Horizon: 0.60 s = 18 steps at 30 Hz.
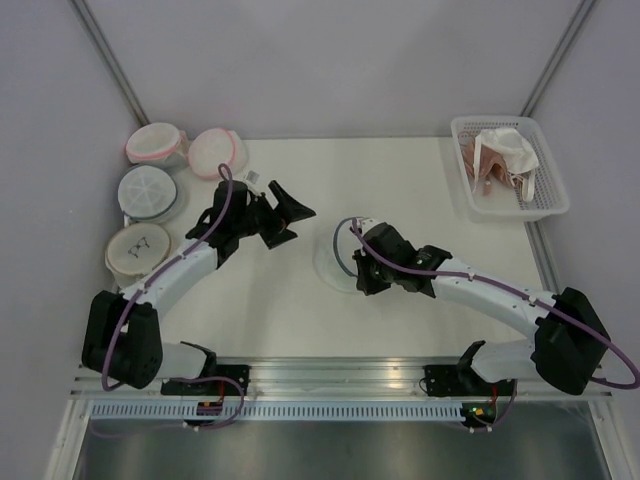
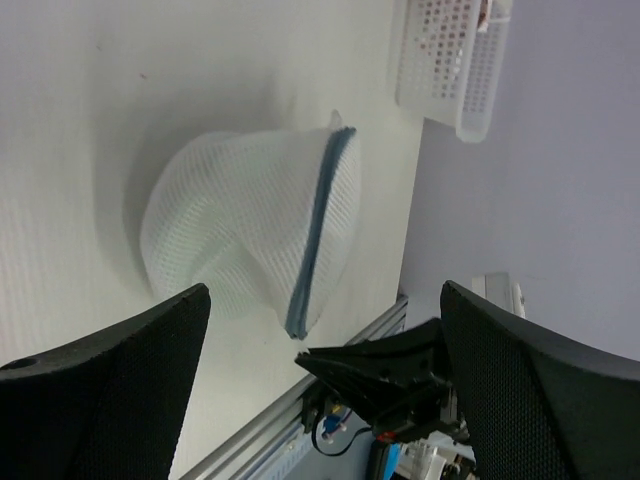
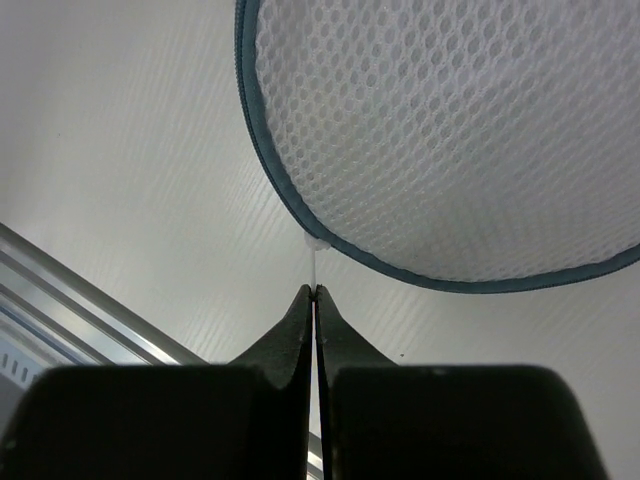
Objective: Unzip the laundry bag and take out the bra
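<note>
The laundry bag, white mesh with a dark grey-blue zip rim, stands tilted on the table's middle. It fills the top of the right wrist view and shows in the left wrist view. My right gripper is shut on the small white zip pull at the bag's rim; in the top view it sits at the bag's near right side. My left gripper is open and empty, raised left of the bag, which shows between its fingers. The bra is hidden.
A white basket with white and pinkish garments stands at the back right. Two pink-rimmed round bags, a light-blue spoked one and a beige one lie along the left edge.
</note>
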Each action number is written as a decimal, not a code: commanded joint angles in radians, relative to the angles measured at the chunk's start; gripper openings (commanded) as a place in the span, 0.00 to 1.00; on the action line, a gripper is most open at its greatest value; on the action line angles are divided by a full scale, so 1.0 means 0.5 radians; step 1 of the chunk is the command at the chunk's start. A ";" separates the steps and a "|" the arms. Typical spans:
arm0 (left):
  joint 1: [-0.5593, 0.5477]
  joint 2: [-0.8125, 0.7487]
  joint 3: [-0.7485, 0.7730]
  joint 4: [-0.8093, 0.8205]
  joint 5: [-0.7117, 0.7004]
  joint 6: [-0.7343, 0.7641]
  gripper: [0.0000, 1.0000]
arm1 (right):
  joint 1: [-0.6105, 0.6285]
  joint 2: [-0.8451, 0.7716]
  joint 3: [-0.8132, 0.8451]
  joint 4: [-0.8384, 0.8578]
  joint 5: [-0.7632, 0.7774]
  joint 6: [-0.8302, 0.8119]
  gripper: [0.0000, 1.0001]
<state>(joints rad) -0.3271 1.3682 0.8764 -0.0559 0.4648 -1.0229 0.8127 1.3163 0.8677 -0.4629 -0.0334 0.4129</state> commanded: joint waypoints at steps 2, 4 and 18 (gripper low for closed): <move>-0.265 -0.049 -0.114 0.001 -0.080 -0.126 1.00 | 0.007 -0.003 0.053 0.107 -0.087 -0.028 0.00; -0.397 -0.018 -0.142 0.014 -0.175 -0.157 1.00 | 0.004 -0.016 0.053 0.116 -0.090 -0.019 0.00; -0.656 0.423 -0.029 0.394 -0.304 -0.329 0.84 | 0.010 -0.126 0.050 0.183 -0.225 0.021 0.00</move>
<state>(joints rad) -0.6395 1.5486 0.8028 0.0578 0.3466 -1.1553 0.8127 1.2926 0.8677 -0.3988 -0.1280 0.4160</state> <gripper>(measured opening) 0.867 0.007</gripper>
